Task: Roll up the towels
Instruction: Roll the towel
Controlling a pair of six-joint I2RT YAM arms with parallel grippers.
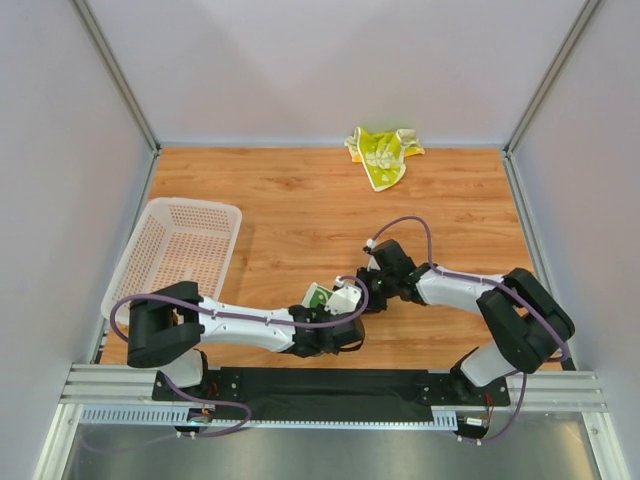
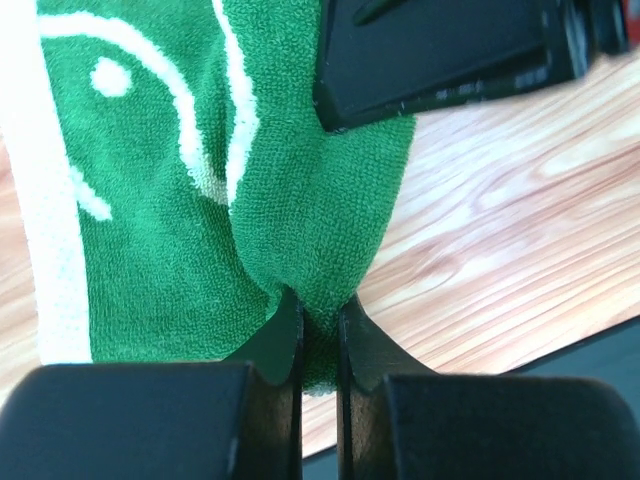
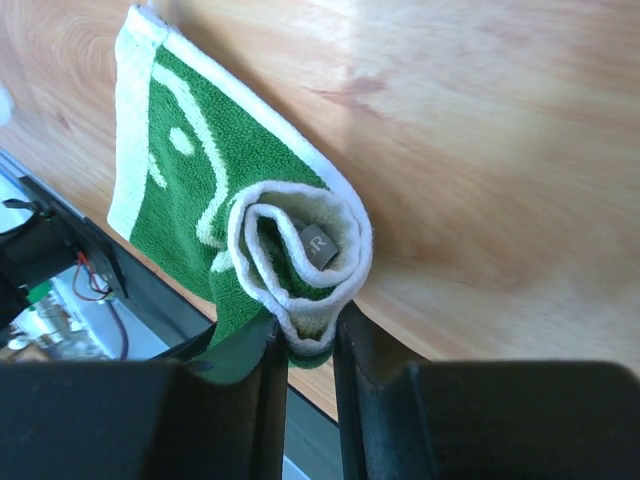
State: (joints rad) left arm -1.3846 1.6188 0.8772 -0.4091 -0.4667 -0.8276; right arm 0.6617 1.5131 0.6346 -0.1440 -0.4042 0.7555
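The dark green towel (image 1: 318, 295) with white pattern lies near the table's front edge, mostly hidden under both grippers in the top view. My left gripper (image 2: 320, 322) is shut on a bunched fold of the green towel (image 2: 200, 230). The right gripper (image 3: 310, 335) is opening on the rolled end of the towel (image 3: 250, 215), whose white edge curls into a spiral with a grey tag inside. In the top view the left gripper (image 1: 338, 302) and right gripper (image 1: 370, 292) meet at the towel. The yellow and lime-green towel (image 1: 382, 153) lies crumpled against the back wall.
A white perforated basket (image 1: 160, 215) stands at the left of the wooden table (image 1: 300, 200). Grey walls enclose the back and both sides. The black base rail (image 1: 320, 385) runs just in front of the green towel.
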